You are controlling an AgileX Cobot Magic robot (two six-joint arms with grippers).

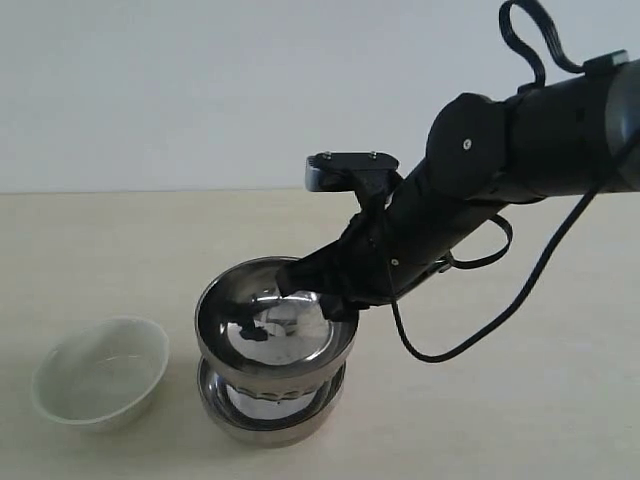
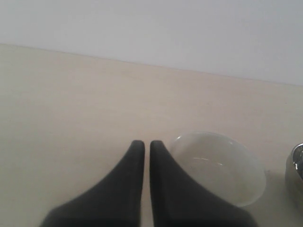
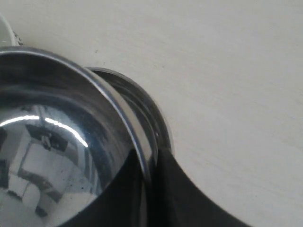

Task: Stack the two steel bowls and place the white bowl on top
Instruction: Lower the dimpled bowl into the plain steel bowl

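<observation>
One steel bowl (image 1: pixel 262 318) hangs level over the other steel bowl (image 1: pixel 270 418), which stands on the table; whether they touch I cannot tell. My right gripper (image 1: pixel 322 300) is shut on the upper bowl's rim at its right side. In the right wrist view one finger is inside and one outside that rim (image 3: pixel 142 142), with the lower bowl (image 3: pixel 152 113) showing just beyond it. The white bowl (image 1: pixel 100 372) stands empty on the table to their left. My left gripper (image 2: pixel 143 144) is shut on nothing, hovering beside the white bowl (image 2: pixel 222 165).
The pale wooden table (image 1: pixel 520 400) runs back to a plain white wall. The right arm's black cable (image 1: pixel 470 340) loops down over the table to the right of the bowls. A steel bowl's edge (image 2: pixel 297 172) shows in the left wrist view.
</observation>
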